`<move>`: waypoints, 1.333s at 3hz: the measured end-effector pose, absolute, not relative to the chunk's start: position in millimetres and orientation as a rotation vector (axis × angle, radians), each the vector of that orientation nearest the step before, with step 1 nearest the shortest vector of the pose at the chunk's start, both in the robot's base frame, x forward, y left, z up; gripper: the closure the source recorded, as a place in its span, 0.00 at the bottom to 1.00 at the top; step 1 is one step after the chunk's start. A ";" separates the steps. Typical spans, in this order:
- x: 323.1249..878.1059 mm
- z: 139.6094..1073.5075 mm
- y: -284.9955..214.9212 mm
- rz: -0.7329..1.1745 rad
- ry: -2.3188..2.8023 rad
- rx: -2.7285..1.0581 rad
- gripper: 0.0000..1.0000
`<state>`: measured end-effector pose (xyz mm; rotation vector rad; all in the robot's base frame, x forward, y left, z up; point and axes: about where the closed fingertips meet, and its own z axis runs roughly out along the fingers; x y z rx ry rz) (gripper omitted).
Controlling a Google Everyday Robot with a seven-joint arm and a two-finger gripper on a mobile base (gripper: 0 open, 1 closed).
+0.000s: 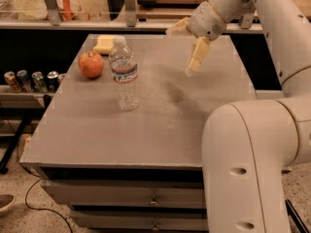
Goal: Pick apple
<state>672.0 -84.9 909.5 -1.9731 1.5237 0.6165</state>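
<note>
The gripper (179, 52) hangs above the far right part of the grey table (160, 130), at the end of the white arm (272, 28) that reaches in from the upper right. Its two pale fingers are spread wide. One points toward the left of the view and the other (197, 57) points down at the tabletop. They hold nothing and touch none of the things on the table. A faint shadow lies on the tabletop just below the gripper.

The apple (91, 64) is red-orange with a yellowish patch and a stem dimple on top. It sits on the table well to the left of the gripper and lower in the view, near the table's left edge.

Between the apple and the gripper stands a clear plastic bottle (124, 72), upright with its white cap on, just beside the apple. Its label band shows red and blue, but the writing cannot be read.

A pale yellow sponge block (104, 43) lies left of the gripper, behind the apple and near the table's far edge.

Far to the left of the gripper and off the table, a row of drink cans (31, 80) stands on a lower shelf. Their print cannot be read.

Under the tabletop are drawer fronts with small handles (153, 201). The robot's large white body (248, 169) fills the lower right, below the gripper in the view.
</note>
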 end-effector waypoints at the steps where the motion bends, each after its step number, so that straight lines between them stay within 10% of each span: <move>1: 674.6 912.9 -69.0 0.604 1.556 -1.990 0.00; 4: 686.8 936.0 -41.7 0.491 1.548 -2.005 0.00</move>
